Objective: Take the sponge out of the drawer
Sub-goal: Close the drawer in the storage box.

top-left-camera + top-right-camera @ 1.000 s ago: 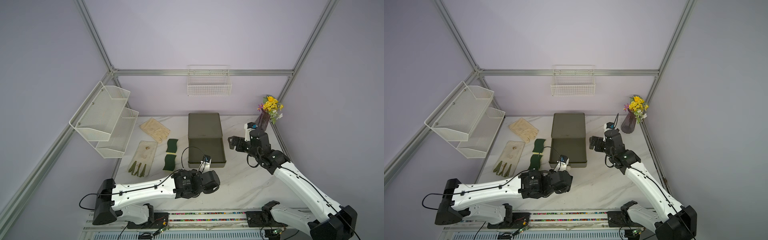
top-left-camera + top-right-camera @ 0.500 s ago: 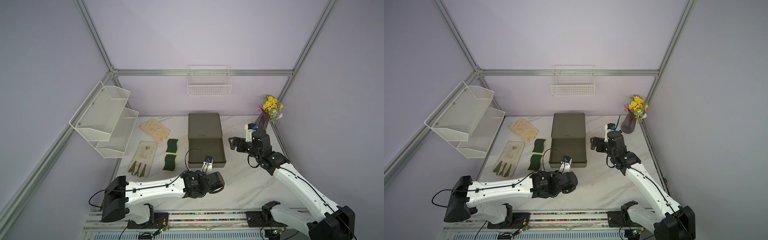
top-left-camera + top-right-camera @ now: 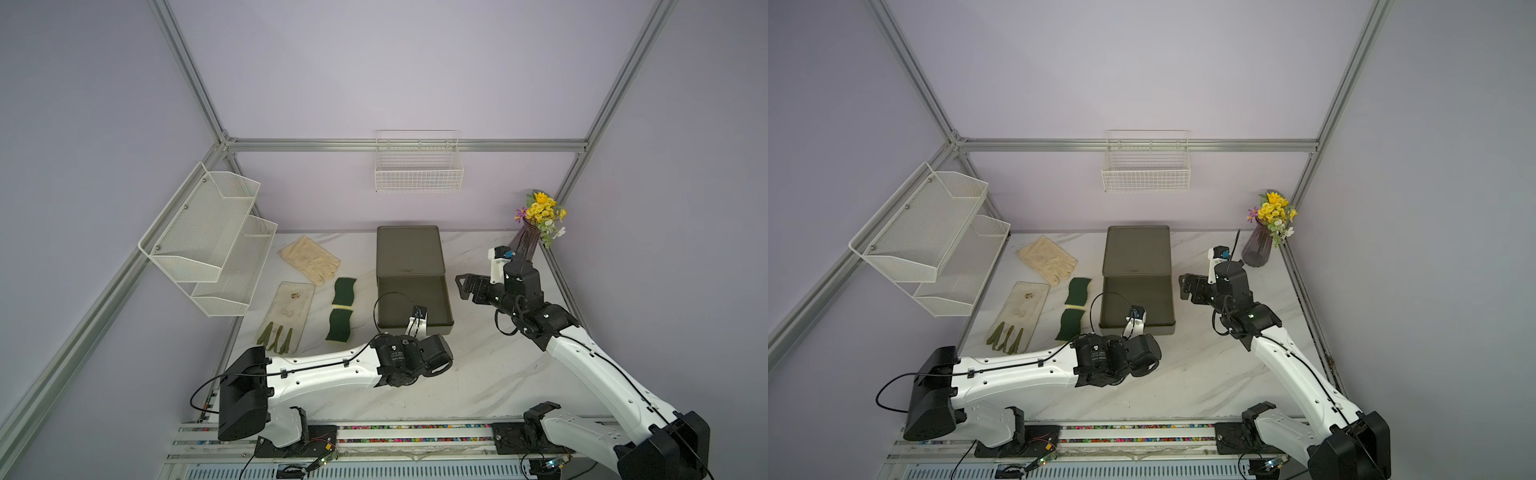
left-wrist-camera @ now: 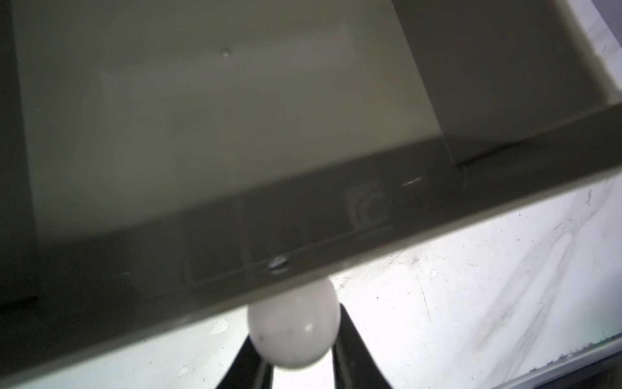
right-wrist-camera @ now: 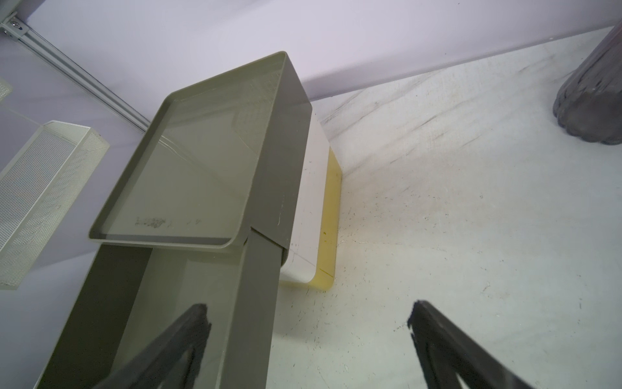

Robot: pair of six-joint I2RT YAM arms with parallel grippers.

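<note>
The olive drawer [image 3: 409,295] [image 3: 1136,297] stands pulled out of its cabinet [image 3: 409,249], and its floor is bare. Two green wavy sponges [image 3: 341,309] [image 3: 1074,309] with yellow edges lie on the table just left of the drawer. My left gripper [image 4: 296,333] is shut on the drawer's white knob [image 4: 292,326] at the drawer front [image 4: 303,235]; in both top views the wrist hides it. My right gripper [image 3: 465,286] [image 3: 1187,286] [image 5: 308,323] hovers open beside the drawer's right wall [image 5: 255,320], holding nothing.
A cream glove [image 3: 309,259] and a white glove with green fingers [image 3: 286,316] lie left of the sponges. A mesh shelf rack [image 3: 208,237] hangs at the left, a wire basket [image 3: 417,174] on the back wall. A vase of flowers [image 3: 530,241] stands back right.
My left gripper has closed onto the white knob, and its arm has stretched a little further right. The right arm has barely shifted.
</note>
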